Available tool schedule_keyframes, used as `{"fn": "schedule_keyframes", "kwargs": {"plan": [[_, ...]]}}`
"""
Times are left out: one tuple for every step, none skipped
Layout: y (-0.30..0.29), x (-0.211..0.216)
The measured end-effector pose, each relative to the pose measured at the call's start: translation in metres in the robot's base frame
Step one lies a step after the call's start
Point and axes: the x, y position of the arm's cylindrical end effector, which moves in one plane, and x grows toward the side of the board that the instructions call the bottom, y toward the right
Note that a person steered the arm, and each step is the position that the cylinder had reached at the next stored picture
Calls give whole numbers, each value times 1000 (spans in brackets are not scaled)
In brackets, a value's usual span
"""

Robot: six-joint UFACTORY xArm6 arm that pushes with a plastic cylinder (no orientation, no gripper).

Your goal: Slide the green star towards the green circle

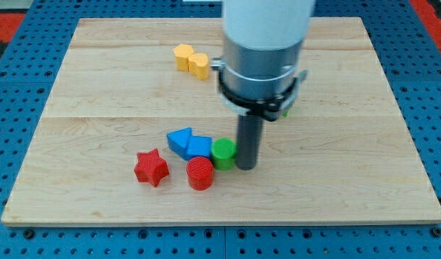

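1. My tip rests on the wooden tabletop, slightly below the board's middle and a little to the view's right of centre. The rod rises straight up into the grey collar and white arm body, which fill the view's top centre.
2. End effector: a plain rod with no jaws, so there is nothing to spread, press together or pinch; it carries nothing.
3. Green circle: a short cylinder, immediately to the view's left of my tip. It looks to be touching the rod or nearly so; I cannot tell which.
4. Green star: only a sliver of green shows at the view's right edge of the collar, above and to the right of my tip. The arm hides the rest, so its shape cannot be confirmed. It is well apart from the green circle.
5. Two blue blocks sit to the left of the green circle: a blue triangle and a second blue block, touching each other, the latter against the circle.
6. Red circle: below the blue pair, just below-left of the green circle.
7. Red star: left of the red circle, apart from it.
8. Two yellow blocks, yellow hexagon and yellow heart-like block, sit side by side near the view's top, left of the arm.
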Motion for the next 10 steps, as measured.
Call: {"fn": "schedule_keyframes", "kwargs": {"plan": [[-22,0],[-18,-5],[-3,-31],[18,-71],[79,-63],[140,-68],[151,-108],[125,-142],[94,-139],[63,-111]]}}
